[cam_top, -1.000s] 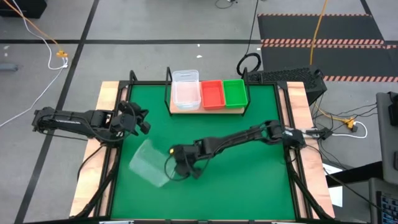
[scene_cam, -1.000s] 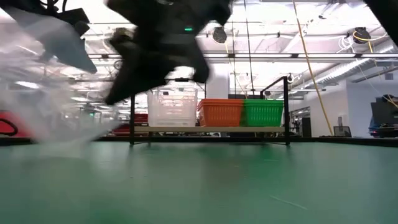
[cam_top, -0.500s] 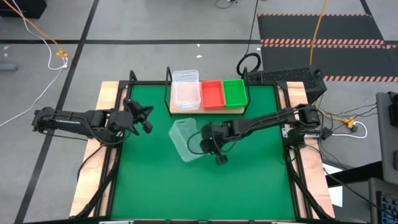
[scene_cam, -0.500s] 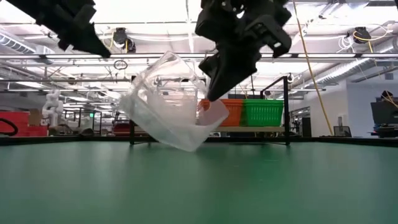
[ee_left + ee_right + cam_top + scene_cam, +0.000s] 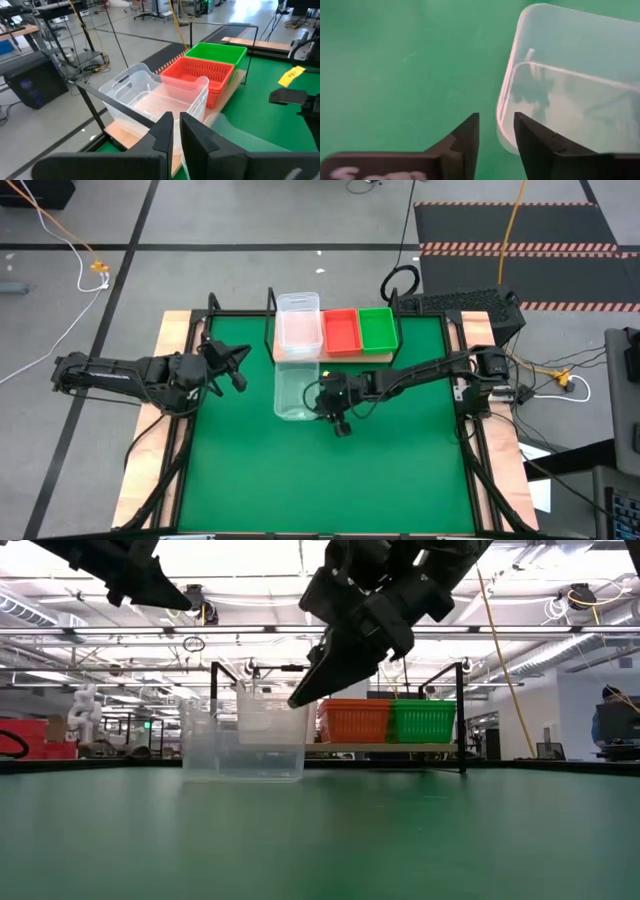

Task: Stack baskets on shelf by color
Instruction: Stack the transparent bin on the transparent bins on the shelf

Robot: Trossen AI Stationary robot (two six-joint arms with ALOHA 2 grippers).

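I see the clear basket [image 5: 296, 391] upright on the mat just before the shelf [image 5: 335, 356], long axis toward it. My right gripper [image 5: 331, 402], fingers narrowly parted and empty, hangs at its right edge, nearer than the left gripper [image 5: 236, 366].

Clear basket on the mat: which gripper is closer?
Right. The right gripper is at the clear basket's right rim; the left gripper waits off to its left, apart from it.

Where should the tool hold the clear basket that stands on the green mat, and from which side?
Probably the long rim wall nearest the right tool: the clear basket stands upright and open-topped, so one finger can drop inside, one outside, from above.
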